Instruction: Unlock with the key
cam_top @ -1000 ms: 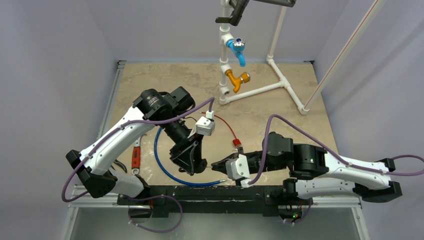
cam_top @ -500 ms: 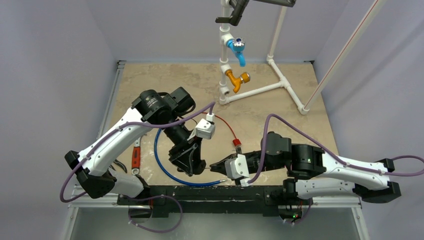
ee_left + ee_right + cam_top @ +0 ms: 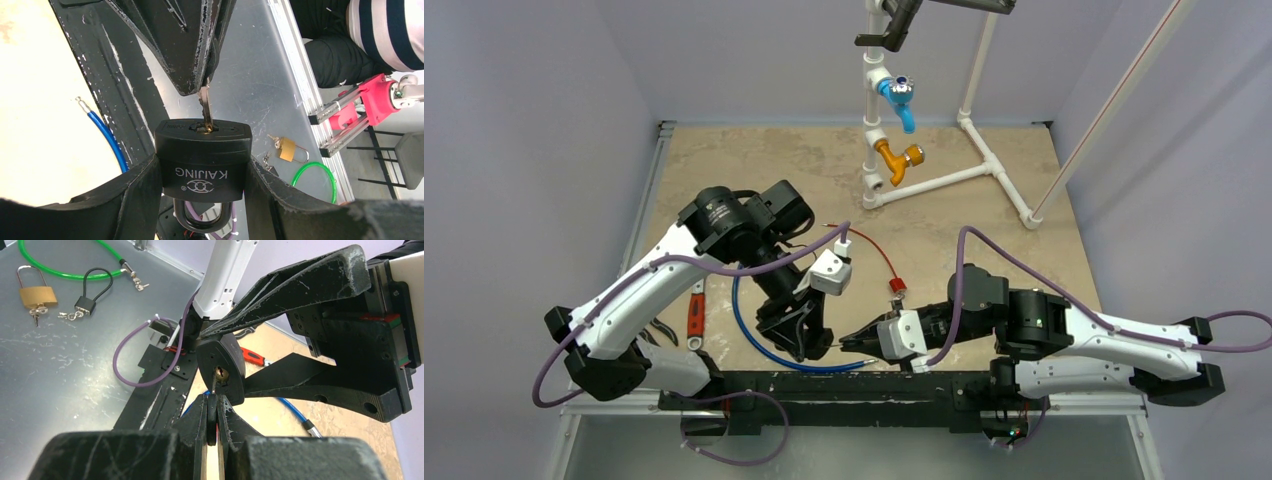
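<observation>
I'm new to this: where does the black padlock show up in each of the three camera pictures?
Top external: black padlock low centre, mostly hidden by the left jaws.
Left wrist: padlock lower centre, clamped between the jaws, key in its keyhole.
Right wrist: padlock at centre, keyhole facing the camera.
Shared landmark: the blue cable, near it in every view.

Top view: high above near edge, looking down on table (image 3: 984, 200). Wrist views: close, facing each other, sharing padlock (image 3: 202, 160) and key (image 3: 205, 107).
</observation>
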Action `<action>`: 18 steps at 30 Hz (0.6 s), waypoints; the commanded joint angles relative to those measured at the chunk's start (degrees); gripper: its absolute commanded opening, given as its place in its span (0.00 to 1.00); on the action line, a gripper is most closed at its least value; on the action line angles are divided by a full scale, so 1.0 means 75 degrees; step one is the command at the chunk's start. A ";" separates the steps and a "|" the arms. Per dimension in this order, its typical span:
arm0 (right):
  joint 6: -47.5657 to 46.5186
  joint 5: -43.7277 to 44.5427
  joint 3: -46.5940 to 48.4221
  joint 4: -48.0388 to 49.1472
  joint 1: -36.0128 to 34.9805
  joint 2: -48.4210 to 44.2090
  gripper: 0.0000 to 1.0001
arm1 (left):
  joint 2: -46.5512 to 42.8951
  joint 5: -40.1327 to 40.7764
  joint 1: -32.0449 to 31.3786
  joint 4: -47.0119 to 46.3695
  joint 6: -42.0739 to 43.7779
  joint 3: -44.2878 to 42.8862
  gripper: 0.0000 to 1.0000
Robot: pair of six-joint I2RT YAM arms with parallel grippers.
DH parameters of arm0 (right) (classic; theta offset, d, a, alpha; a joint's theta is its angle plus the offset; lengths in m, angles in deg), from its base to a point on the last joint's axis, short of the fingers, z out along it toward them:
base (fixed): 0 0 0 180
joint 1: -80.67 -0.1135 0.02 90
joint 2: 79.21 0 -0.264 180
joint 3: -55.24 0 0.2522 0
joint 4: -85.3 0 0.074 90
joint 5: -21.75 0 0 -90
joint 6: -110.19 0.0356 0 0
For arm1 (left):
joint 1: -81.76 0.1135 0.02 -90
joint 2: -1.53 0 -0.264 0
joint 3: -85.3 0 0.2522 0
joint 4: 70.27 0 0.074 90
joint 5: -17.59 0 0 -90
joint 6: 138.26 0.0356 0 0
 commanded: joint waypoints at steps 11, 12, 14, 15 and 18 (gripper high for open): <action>-0.0360 0.0919 0.0210 0.0267 -0.0553 0.0287 0.00 | -0.0128 -0.1346 0.0050 0.1350 0.0291 -0.0281 0.00; -0.0497 0.1141 0.0300 0.0176 -0.0640 0.0263 0.00 | -0.0107 -0.1357 0.0050 0.1352 0.0288 -0.0271 0.00; -0.0734 0.1416 0.0489 -0.0055 -0.0792 0.0312 0.00 | -0.0081 -0.1411 0.0050 0.1356 0.0333 -0.0212 0.00; -0.0830 0.1559 0.0572 -0.0169 -0.0849 0.0349 0.00 | -0.0059 -0.1453 0.0045 0.1356 0.0368 -0.0175 0.00; -0.0982 0.1738 0.0745 -0.0401 -0.0998 0.0425 0.00 | 0.0032 -0.1532 0.0050 0.1350 0.0334 -0.0174 0.00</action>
